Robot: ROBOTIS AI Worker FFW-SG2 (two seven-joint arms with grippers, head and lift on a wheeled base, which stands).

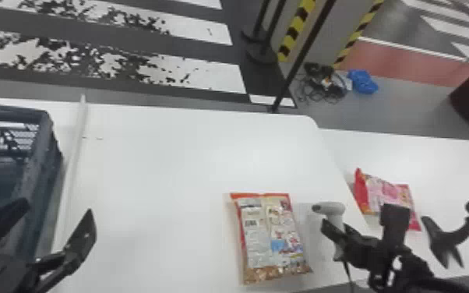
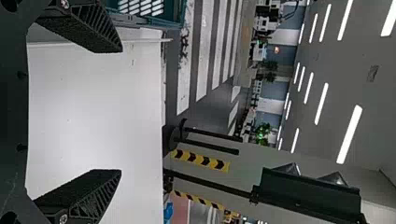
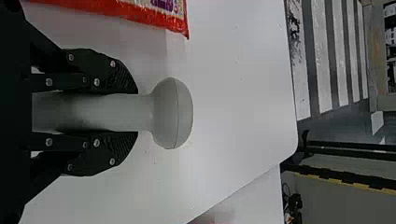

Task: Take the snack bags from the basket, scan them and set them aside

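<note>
On the desk (image 1: 159, 163), one bag (image 1: 276, 249) lies flat, barcode (image 1: 251, 223) upward, just beside the scanner (image 3: 173, 113). The right fingers (image 3: 102, 70) are closed around this scanner, while the left fingers (image 1: 83, 233) stand wide apart and empty near the basket (image 1: 42, 156). Scanning seems the present step; next, the scanner should be aimed at the barcode.
</note>
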